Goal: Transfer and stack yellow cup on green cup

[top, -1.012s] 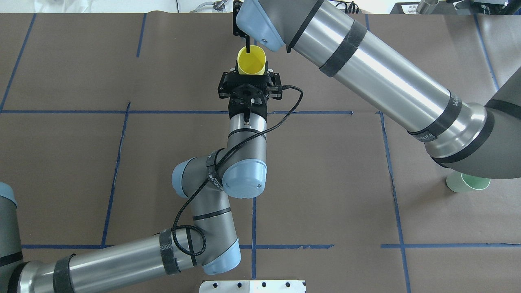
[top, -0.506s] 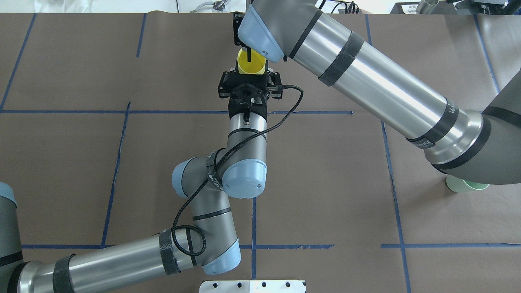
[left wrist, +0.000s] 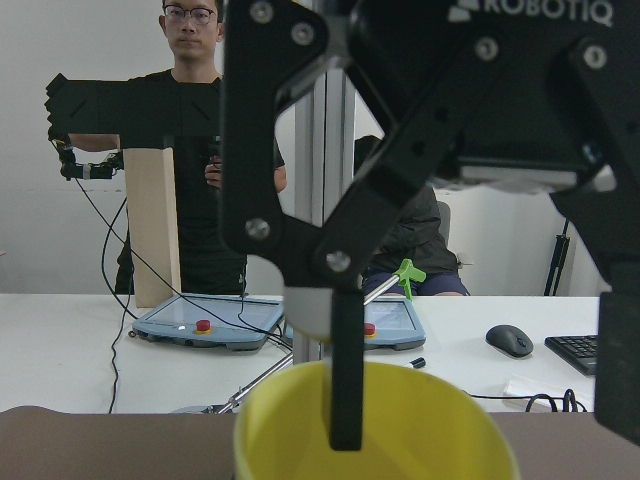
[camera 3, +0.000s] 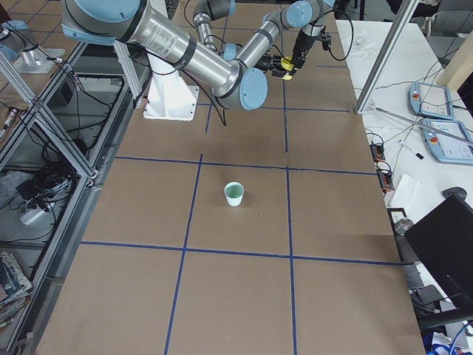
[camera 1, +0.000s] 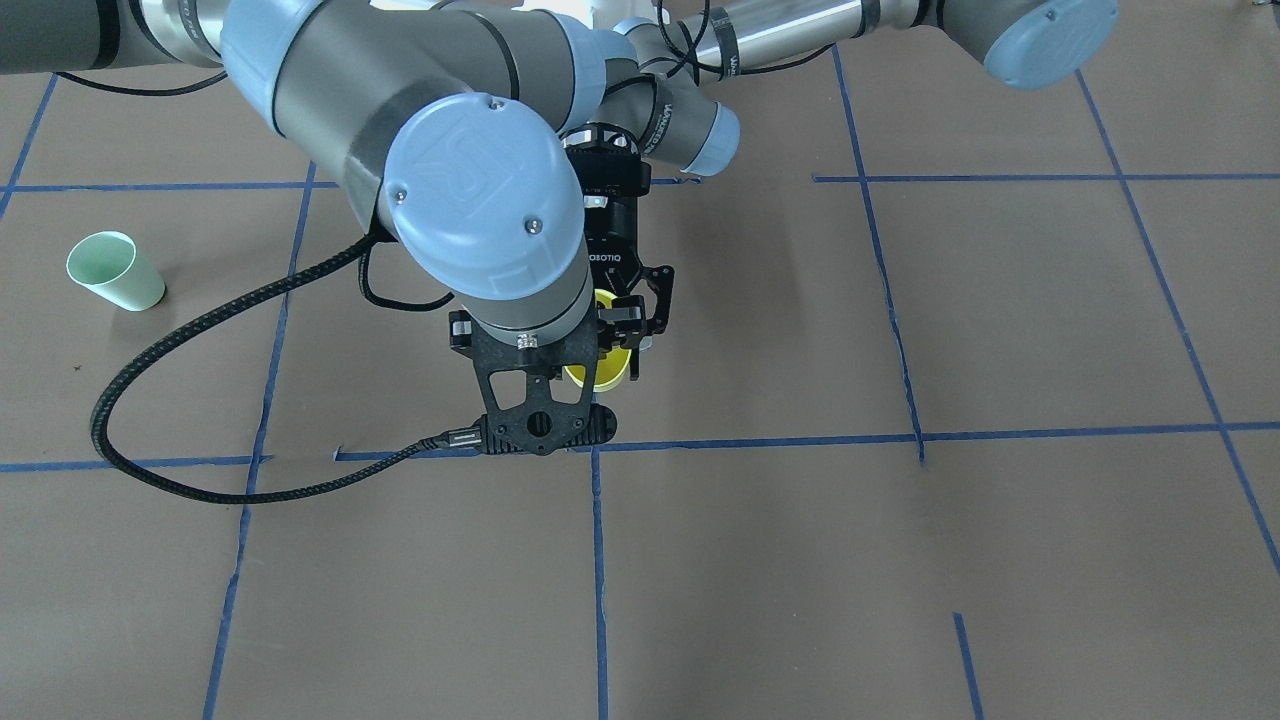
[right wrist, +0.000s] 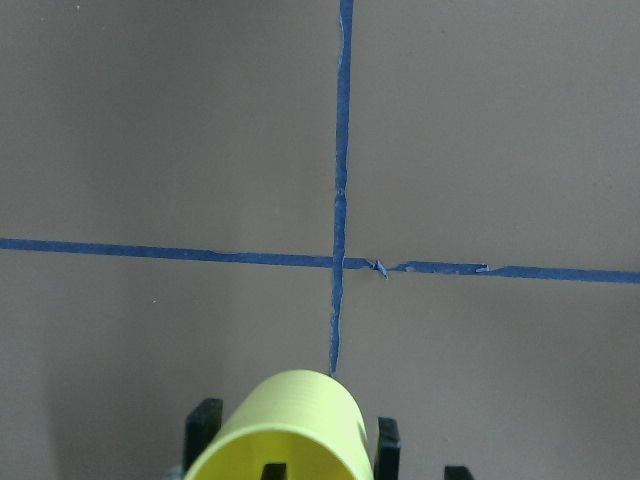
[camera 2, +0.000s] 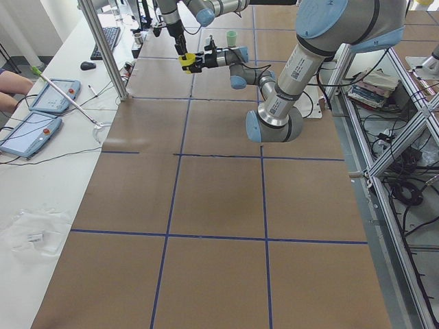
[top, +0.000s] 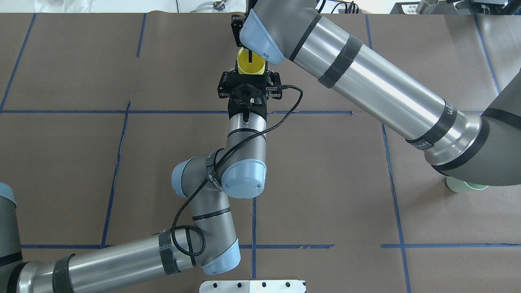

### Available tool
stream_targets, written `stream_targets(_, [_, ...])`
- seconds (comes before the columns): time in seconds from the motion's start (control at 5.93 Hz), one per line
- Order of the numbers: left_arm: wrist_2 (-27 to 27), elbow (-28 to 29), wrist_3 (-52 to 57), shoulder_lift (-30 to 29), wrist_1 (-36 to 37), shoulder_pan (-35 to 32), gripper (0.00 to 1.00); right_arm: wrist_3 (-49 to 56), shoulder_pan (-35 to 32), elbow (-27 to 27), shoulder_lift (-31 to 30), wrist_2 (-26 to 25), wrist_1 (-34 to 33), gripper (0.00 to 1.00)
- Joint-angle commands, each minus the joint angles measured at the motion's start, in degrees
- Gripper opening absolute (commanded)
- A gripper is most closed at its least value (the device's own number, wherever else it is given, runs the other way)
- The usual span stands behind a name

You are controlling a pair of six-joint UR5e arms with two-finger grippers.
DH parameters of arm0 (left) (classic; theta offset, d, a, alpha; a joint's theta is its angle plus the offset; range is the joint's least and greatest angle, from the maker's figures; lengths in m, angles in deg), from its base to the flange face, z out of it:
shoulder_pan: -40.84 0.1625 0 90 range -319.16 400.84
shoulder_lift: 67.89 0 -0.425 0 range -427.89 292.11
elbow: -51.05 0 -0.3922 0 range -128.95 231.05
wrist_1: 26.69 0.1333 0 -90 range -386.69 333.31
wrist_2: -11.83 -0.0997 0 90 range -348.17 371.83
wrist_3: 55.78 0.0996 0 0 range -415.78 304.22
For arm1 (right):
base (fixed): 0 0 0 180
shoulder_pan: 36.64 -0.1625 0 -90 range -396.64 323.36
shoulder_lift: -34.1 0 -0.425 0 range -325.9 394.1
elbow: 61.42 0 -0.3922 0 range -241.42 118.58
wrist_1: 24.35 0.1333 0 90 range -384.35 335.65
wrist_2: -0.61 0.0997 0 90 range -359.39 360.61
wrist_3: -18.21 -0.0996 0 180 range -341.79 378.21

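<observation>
We see the brown desk (top: 325, 183) under both arms. The right arm (top: 378, 93) meets the left arm (top: 122, 264) at the far middle. The left end effector (top: 250, 77) is clamped on the sides of the yellow cup (top: 256, 67), held mouth up above the desk. The right end effector (left wrist: 480, 400) is spread wide, one finger inside that cup. The green cup (camera 3: 234, 194) stands upright on the desk, well apart on our right

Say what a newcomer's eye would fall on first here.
The yellow cup, held aloft by the left gripper over the far middle of the table, with one finger of the open right gripper dipped inside it. Then the green cup, standing alone on the robot's right.
</observation>
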Motion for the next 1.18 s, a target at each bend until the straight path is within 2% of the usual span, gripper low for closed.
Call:
stream_targets(0.0, [0.07,-0.01,-0.09,0.01,-0.02,0.00,0.36,-0.19,0.17,0.05,0.08,-0.83,0.37,0.59])
stream_targets(0.68, [0.07,-0.01,-0.09,0.10,-0.11,0.09,0.36,-0.11,0.17,0.49,0.00,-0.83,-0.07,0.44])
stream_targets(1.01, [0.07,-0.01,-0.09,0.10,-0.11,0.09,0.36,-0.11,0.17,0.66,0.00,-0.83,-0.25,0.41])
